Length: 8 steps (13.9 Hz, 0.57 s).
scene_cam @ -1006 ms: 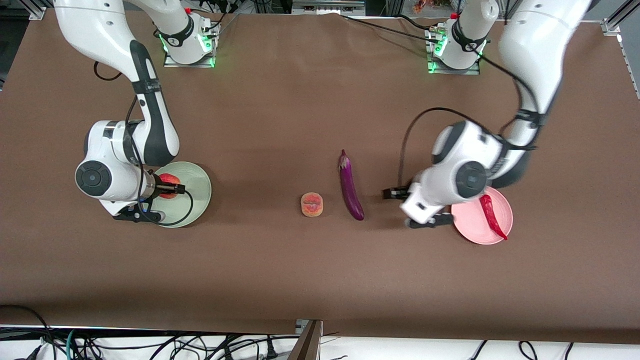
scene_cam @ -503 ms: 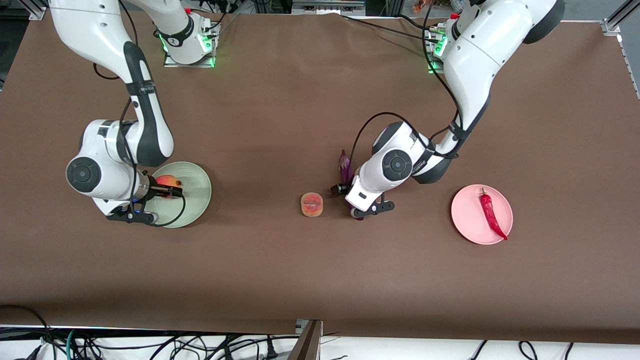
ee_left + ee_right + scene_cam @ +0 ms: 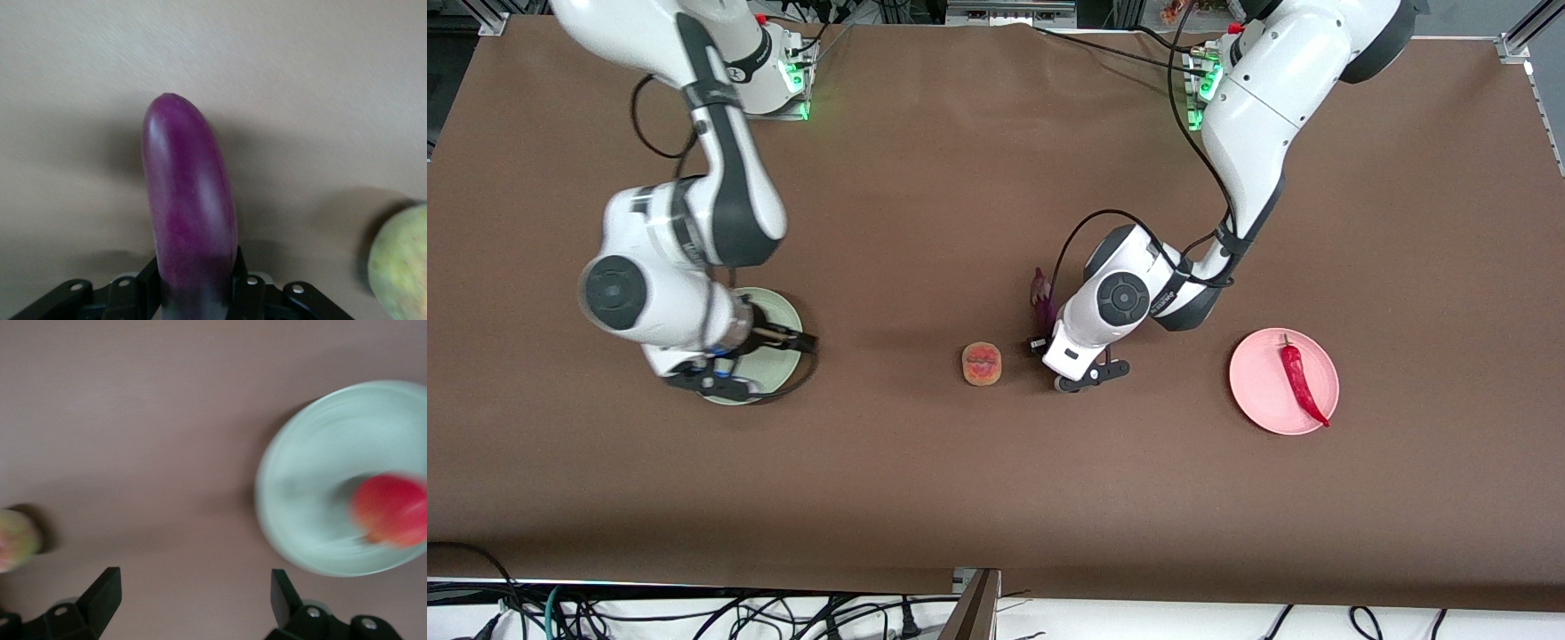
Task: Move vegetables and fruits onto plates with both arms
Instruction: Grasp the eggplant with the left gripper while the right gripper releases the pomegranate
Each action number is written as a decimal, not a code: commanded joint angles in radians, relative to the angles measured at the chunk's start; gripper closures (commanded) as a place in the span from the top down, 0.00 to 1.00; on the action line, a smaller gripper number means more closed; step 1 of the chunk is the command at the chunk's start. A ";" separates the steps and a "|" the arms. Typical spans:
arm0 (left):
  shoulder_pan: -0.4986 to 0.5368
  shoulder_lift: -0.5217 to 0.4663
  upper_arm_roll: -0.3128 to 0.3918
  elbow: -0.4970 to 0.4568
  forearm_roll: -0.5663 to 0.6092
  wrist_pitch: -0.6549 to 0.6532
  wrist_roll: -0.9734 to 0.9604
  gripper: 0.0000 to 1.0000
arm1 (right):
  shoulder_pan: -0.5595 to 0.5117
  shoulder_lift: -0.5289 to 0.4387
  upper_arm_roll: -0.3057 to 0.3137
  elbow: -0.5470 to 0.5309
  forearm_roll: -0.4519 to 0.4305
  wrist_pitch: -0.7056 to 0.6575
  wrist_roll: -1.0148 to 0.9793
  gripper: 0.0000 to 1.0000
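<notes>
The eggplant (image 3: 190,213) lies on the table near the middle, just beside the peach half (image 3: 982,364), on the side of the left arm's end. I have the left gripper (image 3: 193,290) down on it, and in the left wrist view its fingers are still closing on both sides of the purple body, so I judge the grasp is not yet made, and the eggplant is not yet lifted.

The right gripper (image 3: 193,593) hangs with its fingers wide apart and empty, above the table at the edge of the green plate (image 3: 313,473), where the red fruit (image 3: 390,510) sits. The chili (image 3: 1302,384) lies on the pink plate (image 3: 1258,391).

Next, I think, I must raise the eggplant and carry it over to the pink plate. It is long, so it may tilt in the grip. The right arm should then go to the peach half.
</notes>
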 commanded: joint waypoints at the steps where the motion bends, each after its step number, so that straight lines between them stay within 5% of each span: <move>1: 0.047 -0.038 0.018 0.009 0.031 -0.120 0.042 0.00 | 0.072 0.141 0.011 0.174 0.026 0.052 0.205 0.99; 4: 0.188 -0.125 0.018 0.013 0.033 -0.327 0.249 0.00 | 0.136 0.208 0.071 0.192 0.025 0.203 0.371 0.99; 8: 0.387 -0.181 0.040 0.012 0.064 -0.450 0.577 0.00 | 0.188 0.296 0.085 0.240 0.020 0.325 0.424 0.99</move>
